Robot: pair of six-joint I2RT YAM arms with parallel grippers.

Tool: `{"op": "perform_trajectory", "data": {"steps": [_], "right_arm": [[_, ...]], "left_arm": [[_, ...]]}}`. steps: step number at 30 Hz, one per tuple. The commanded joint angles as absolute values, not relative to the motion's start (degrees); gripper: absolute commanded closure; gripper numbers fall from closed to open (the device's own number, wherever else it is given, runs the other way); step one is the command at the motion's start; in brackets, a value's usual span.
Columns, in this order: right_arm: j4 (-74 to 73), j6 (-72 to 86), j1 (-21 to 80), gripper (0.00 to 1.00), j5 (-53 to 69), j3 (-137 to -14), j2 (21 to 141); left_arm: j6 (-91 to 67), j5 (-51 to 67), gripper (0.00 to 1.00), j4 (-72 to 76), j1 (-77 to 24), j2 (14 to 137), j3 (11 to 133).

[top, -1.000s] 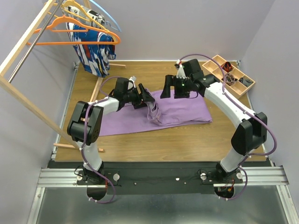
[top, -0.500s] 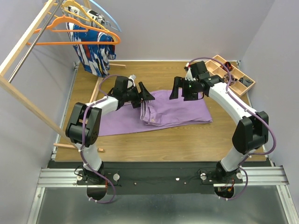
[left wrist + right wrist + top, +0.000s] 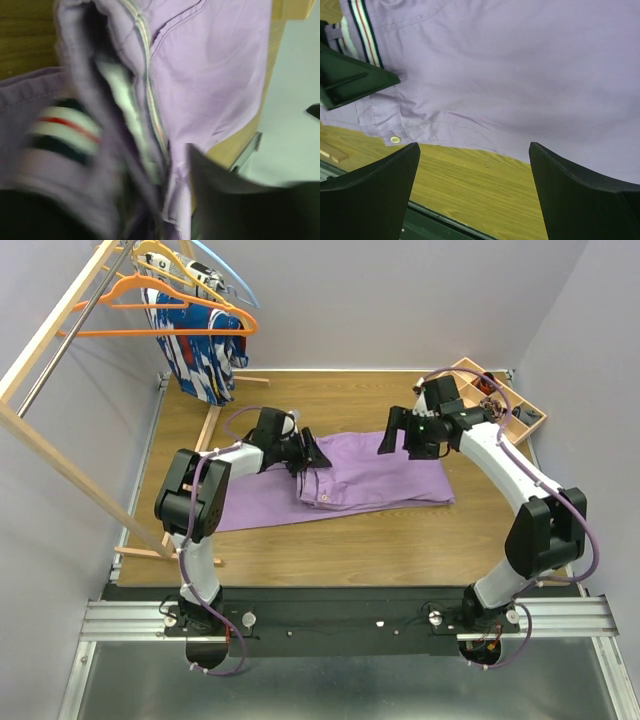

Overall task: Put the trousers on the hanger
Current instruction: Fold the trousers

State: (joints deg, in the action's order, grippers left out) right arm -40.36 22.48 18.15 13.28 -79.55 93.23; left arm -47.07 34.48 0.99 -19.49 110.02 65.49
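— Step in hand?
— Getting a hold on the long lilac-purple fabric trousers (image 3: 375, 478), lying folded on the wooden bench (image 3: 340, 540). Left jaws spread at the striped waistband; right jaws spread above the cloth, gripping nothing.
— Next?
— Likely pinching the waistband, then lifting toward the thin bright orange plastic hanger (image 3: 170, 316), well apart.

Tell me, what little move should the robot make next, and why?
Probably close the left gripper on the striped waistband beside its fingers. The trousers lie flat on the table, the right gripper hovers open above them, nothing is held, and the orange hanger hangs on the rail at the back left, so the cloth needs gripping first.
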Motion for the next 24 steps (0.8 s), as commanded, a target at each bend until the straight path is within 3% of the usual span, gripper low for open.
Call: {"op": "perform_trajectory", "data": {"steps": [1, 2, 3, 24], "right_arm": [[-40.3, 22.5, 14.4, 0.02, 12.0, -77.0, 89.3], [-40.3, 22.3, 14.0, 0.02, 12.2, -76.8, 88.7], [-40.3, 21.7, 13.1, 0.02, 12.3, -76.6, 88.3], [-35.9, 10.5, 4.9, 0.02, 17.7, -75.9, 90.3]], "left_arm": [[-44.7, 37.7, 0.71, 0.8, -20.5, 111.9, 68.5], [-44.6, 38.2, 0.97, 0.8, -20.5, 111.6, 68.6], [-44.7, 38.6, 1.00, 0.8, -20.5, 111.1, 68.9], [-44.5, 51.9, 1.00, -10.8, -11.2, 88.8, 68.9]]}}
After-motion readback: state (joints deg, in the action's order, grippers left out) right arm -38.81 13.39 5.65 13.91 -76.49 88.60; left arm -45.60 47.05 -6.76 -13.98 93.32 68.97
